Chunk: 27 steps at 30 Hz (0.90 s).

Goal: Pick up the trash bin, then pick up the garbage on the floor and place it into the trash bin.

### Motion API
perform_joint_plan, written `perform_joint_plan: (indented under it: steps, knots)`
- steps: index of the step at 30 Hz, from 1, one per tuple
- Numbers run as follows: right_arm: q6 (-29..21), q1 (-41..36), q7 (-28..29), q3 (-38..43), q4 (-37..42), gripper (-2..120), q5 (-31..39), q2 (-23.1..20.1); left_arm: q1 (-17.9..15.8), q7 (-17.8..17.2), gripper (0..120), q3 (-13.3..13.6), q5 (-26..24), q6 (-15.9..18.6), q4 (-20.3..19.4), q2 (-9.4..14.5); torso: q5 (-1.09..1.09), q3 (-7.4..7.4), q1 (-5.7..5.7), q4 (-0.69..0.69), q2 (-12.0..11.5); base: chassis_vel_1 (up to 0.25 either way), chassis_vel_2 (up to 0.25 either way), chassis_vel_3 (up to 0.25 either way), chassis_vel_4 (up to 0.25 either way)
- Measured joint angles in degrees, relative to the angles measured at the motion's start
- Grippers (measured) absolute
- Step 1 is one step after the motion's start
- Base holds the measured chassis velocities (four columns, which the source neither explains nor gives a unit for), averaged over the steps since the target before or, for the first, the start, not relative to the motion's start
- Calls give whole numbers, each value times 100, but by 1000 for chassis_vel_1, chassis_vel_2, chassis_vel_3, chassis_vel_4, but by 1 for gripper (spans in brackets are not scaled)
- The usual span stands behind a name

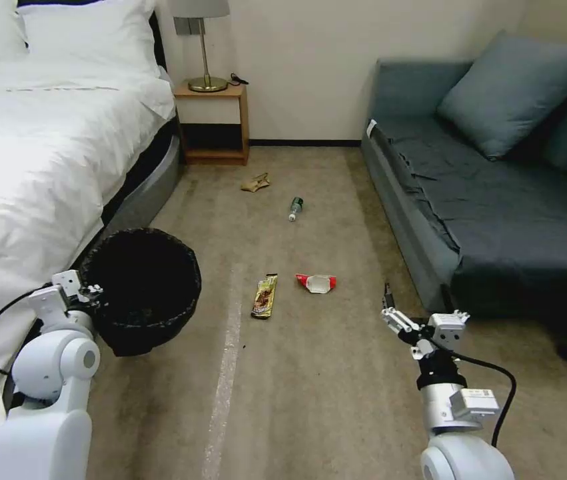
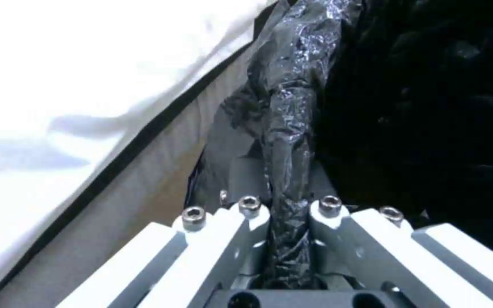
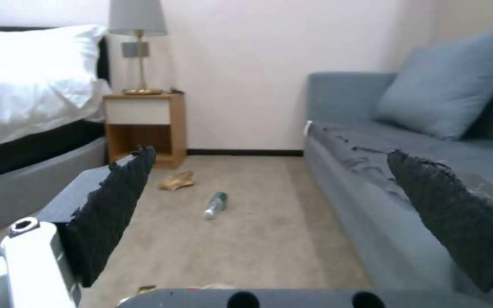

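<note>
The trash bin (image 1: 143, 287), lined with a black bag, is beside the bed at the left. My left gripper (image 1: 90, 293) is shut on its left rim; the left wrist view shows both fingers pinching the crinkled black liner (image 2: 292, 128). On the carpet lie a brown-gold wrapper (image 1: 265, 296), a red-and-white packet (image 1: 316, 283), a small bottle (image 1: 295, 208) and a tan scrap (image 1: 256, 182). My right gripper (image 1: 415, 300) hovers open by the sofa's front, to the right of the packet. Past its fingers the right wrist view shows the bottle (image 3: 215, 205) and scrap (image 3: 178, 181).
A white bed (image 1: 43, 147) runs along the left. A wooden nightstand (image 1: 213, 123) with a lamp stands against the far wall. A grey-blue sofa (image 1: 496, 200) with cushions lines the right. Open carpet lies between bed and sofa.
</note>
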Motion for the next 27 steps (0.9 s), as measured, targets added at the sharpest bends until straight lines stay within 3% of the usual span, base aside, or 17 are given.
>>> perform_joint_plan:
  steps: [15,27]
  knots:
    - [160,-7,-199,-219,-169,100,-87,67,46,55,3,-82,41,-61,38,-61,0,-1,0,0,0,-9,7,10,-7]
    - [158,36,-240,-235,-217,100,-128,114,-32,83,3,-50,64,-100,154,-62,0,0,0,-1,0,-162,158,166,-157]
